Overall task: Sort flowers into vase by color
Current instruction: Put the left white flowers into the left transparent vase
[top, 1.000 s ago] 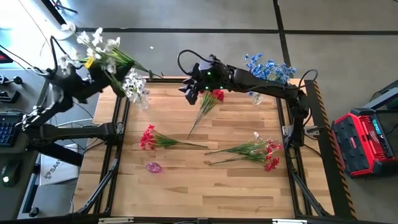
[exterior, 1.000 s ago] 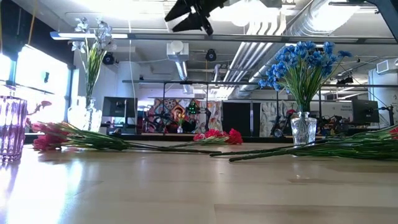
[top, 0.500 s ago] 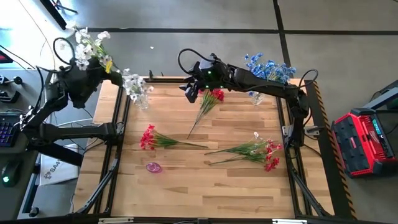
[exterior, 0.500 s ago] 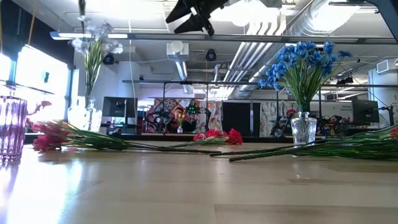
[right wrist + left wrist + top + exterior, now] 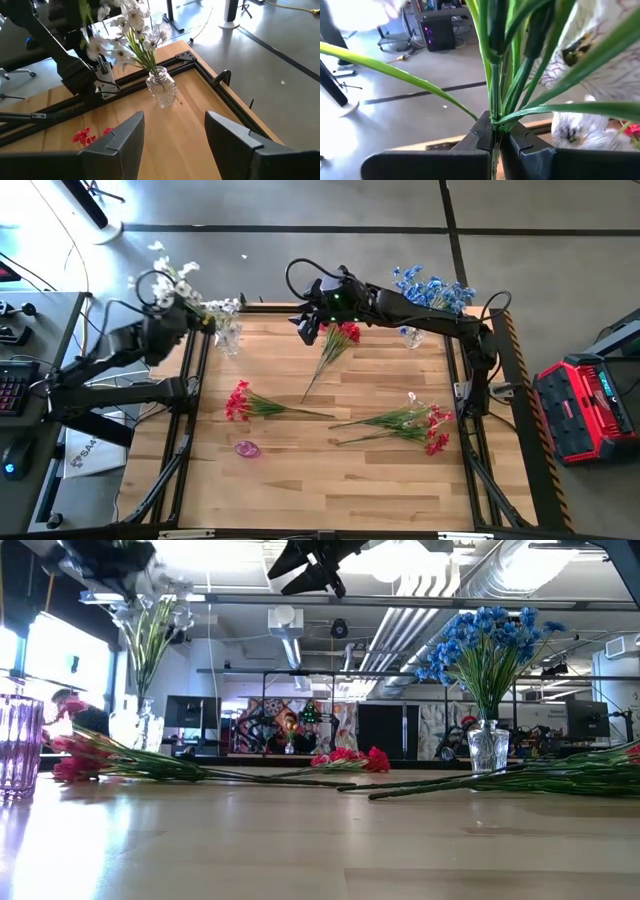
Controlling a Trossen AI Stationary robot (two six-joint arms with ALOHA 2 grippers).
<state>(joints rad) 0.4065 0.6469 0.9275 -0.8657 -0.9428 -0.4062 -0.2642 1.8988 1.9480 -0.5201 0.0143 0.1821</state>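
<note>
floor [image 5: 300, 205]: grey concrete | ceiling ducts [image 5: 440, 585] | bright window [image 5: 60, 650]

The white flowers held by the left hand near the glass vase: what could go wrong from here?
1. The left hand grips the white artificial flowers low on their thin green stems; these may slip or splay.
2. The small clear glass vase already holds white sprigs, so the stems may catch on them.
3. It stands near the wooden table's corner; a push could tip it.
</note>
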